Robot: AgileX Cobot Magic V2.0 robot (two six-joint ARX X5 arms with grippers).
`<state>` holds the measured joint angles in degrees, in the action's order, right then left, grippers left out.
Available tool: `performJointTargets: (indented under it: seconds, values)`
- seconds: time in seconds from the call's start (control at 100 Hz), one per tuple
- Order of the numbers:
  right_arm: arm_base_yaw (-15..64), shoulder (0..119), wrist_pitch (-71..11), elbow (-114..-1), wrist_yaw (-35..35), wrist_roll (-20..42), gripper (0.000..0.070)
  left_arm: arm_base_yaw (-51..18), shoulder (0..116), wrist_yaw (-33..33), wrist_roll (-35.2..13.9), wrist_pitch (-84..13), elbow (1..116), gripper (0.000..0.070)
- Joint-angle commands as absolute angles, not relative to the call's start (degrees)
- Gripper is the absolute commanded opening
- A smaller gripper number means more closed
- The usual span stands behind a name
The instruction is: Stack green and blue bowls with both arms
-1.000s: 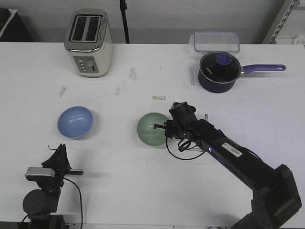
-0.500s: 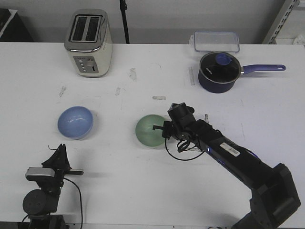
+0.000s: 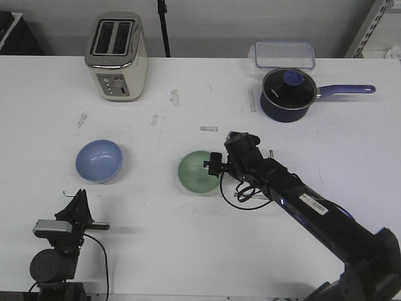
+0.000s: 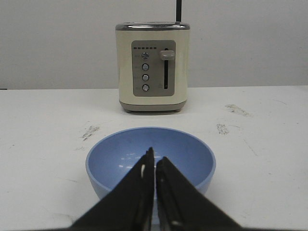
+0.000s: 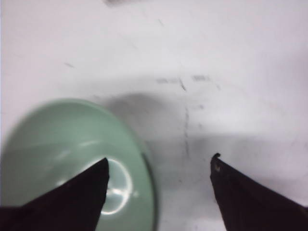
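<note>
My right gripper (image 5: 159,168) is spread wide astride the green bowl (image 5: 62,159) rim, bowl partly cropped; my left gripper (image 4: 155,166), clenched empty, masks the blue bowl (image 4: 192,154).

Your left gripper (image 4: 155,166) has its two dark fingers (image 4: 179,199) pressed together, tips nearly touching, holding nothing. Just beyond those tips sits the blue bowl (image 4: 150,160), upright on the white table (image 4: 269,144), its rim partly hidden behind them. Farther out, straight past the bowl, stands the cream toaster (image 4: 153,67), controls facing you, with scuff marks (image 4: 89,132) to either side
</note>
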<state>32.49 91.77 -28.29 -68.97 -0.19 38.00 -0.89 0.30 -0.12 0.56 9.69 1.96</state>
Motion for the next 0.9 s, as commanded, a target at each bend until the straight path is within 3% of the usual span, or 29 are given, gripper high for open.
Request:
performJointTargets:
  seconds: [0.0,0.21,0.38,0.52,0.64,0.89]
  values:
    - [32.53,90.28,-27.51,-70.15,0.21,33.45,0.0477,-0.82,0.19,-0.21,0.82,10.37,0.69,0.0001]
    - [29.87,83.05,-25.39,-68.05,1.32,20.73,0.0453,-0.82,0.19,-0.21,0.82,10.35,0.69,0.0001]
    - [24.43,76.66,-20.67,-61.82,3.07,10.81,0.0238,-0.82,0.19,-0.21,0.82,10.37,0.69,0.0001]
    - [19.40,70.63,-13.19,-54.02,3.01,3.90,0.0143,-0.82,0.19,-0.21,0.82,10.35,0.69,0.0001]
    - [14.98,64.55,-4.80,-46.41,2.87,-0.08,0.0012,-0.82,0.19,-0.21,0.82,10.37,0.69,0.0001]
    - [7.51,50.22,4.51,-31.75,2.81,-0.05,0.0012,-0.82,0.19,-0.21,0.82,10.35,0.69,0.0001]
